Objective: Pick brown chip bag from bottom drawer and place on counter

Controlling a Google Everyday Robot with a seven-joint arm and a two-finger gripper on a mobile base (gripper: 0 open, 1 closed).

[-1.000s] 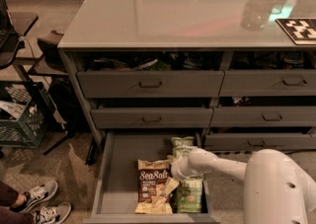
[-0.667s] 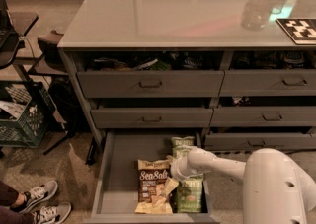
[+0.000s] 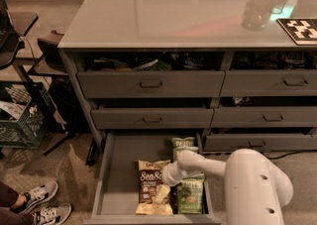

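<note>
Down over the open bottom drawer (image 3: 106,169), the gripper (image 3: 162,193) hangs at the end of the white arm (image 3: 257,184) against the brown chip bag (image 3: 147,183), which lies flat on the drawer floor; how wide it stands, or whether it grips the bag, cannot be told. Just right of it lie green chip bags (image 3: 189,195), one under the arm, and above it two upper drawers (image 3: 151,118) stand between bag and counter (image 3: 163,11). Far up and right on that glossy grey top sit a dark cup (image 3: 256,7) and a checkered board (image 3: 300,29); left of it, on carpet, a dark crate (image 3: 22,122) and sneakers (image 3: 38,204).
</note>
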